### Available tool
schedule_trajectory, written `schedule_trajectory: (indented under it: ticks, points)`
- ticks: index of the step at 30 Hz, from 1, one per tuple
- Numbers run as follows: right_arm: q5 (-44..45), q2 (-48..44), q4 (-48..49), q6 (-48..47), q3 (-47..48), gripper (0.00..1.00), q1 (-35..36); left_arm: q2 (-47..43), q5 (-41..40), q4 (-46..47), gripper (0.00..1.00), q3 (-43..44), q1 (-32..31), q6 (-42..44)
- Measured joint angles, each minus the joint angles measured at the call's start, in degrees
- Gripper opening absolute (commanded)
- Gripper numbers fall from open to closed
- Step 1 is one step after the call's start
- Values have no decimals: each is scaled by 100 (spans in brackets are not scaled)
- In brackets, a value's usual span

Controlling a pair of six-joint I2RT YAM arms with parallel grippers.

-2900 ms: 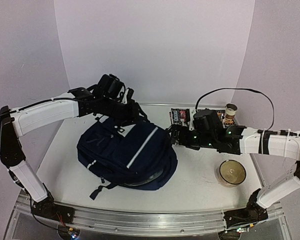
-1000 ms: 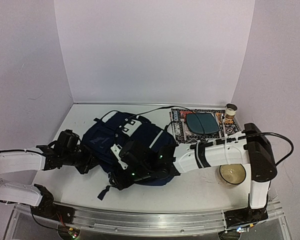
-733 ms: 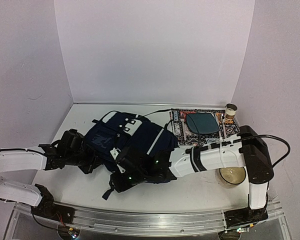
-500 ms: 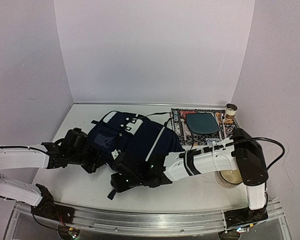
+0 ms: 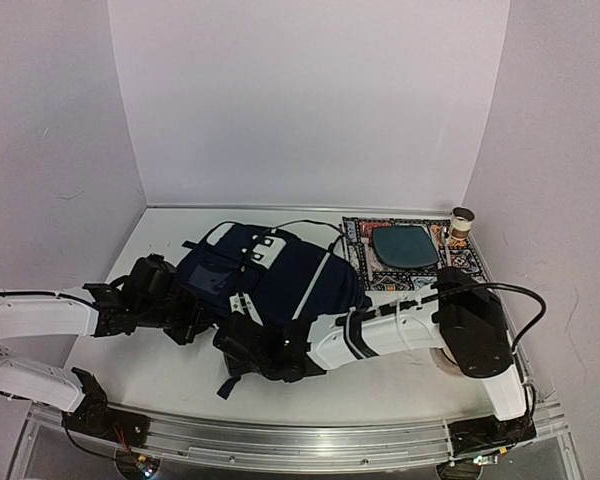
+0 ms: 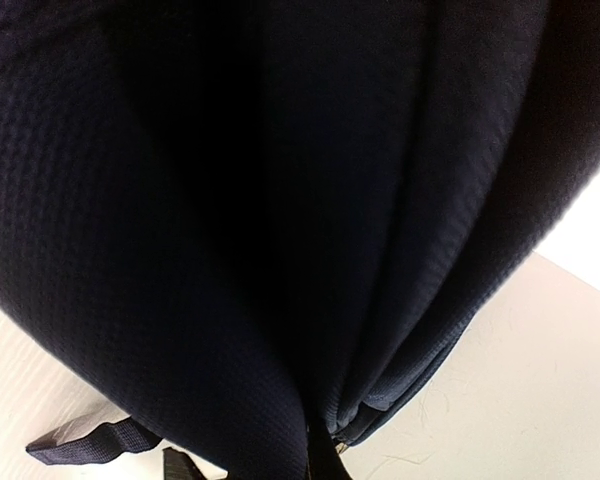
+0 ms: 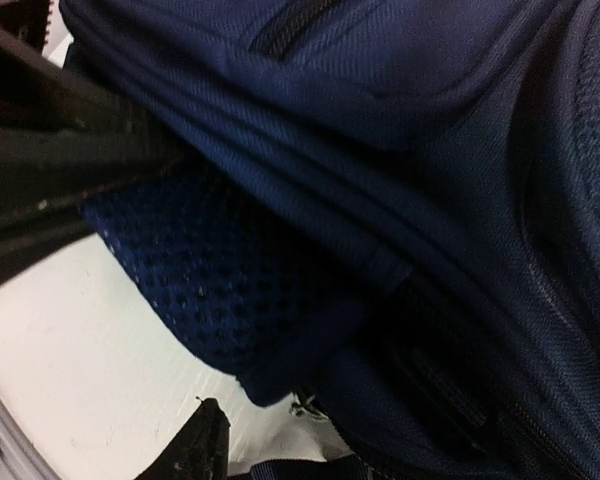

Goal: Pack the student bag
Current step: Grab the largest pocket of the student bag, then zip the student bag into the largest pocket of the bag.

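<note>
Positioning the student bag (image 5: 280, 280) for loading, judged the step in hand: the bag lies flat on the table (image 5: 150, 375), wedged between the two sets of fingers, with no opening visible. Left gripper (image 5: 185, 322): clenched, apparently on a fold of navy fabric that hangs right before its wrist camera, though the fingers themselves are only partly in sight. Right gripper (image 5: 240, 345): dark fingers at the loose strap below the bag's mesh-padded edge; whether they press it cannot be told. Recommended handling: keep the left pinch firm as an anchor, seat the right fingers deeper before closing, and avoid the loose strap (image 5: 230, 385) beside them. Well beyond the right fingers: patterned mat (image 5: 360, 262) with teal pouch (image 5: 400, 243).
</note>
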Motion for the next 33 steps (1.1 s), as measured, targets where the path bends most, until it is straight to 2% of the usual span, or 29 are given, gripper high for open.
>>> schedule_trajectory:
  ticks: [2, 5, 6, 7, 14, 21, 26, 33]
  points:
    - [175, 47, 41, -9, 42, 32, 10, 0, -18, 6, 0, 2, -14, -19]
    - [372, 122, 82, -102, 106, 7, 14, 0, -38, 10, 0, 2, -24, -25]
    - [401, 130, 95, -103, 108, 1, 14, 0, -41, 10, 0, 2, -26, -25]
    - [419, 134, 105, -131, 109, 0, 13, 0, -47, 10, 0, 2, -29, -25]
    - [394, -98, 422, -261, -450, 0, 9, 0, -192, -6, 0, 2, -74, 49]
    - [1, -1135, 485, -431, -1583, 0, 7, 0, -174, -23, 0, 2, 47, 404]
    - [-339, -1837, 427, -495, -2333, 0, -52, 0, 58, -205, 0, 36, 532, 986]
    - [-731, -2695, 118, -630, -3146, 0, -43, 196, 152, -620, 0, 215, 1322, 2318]
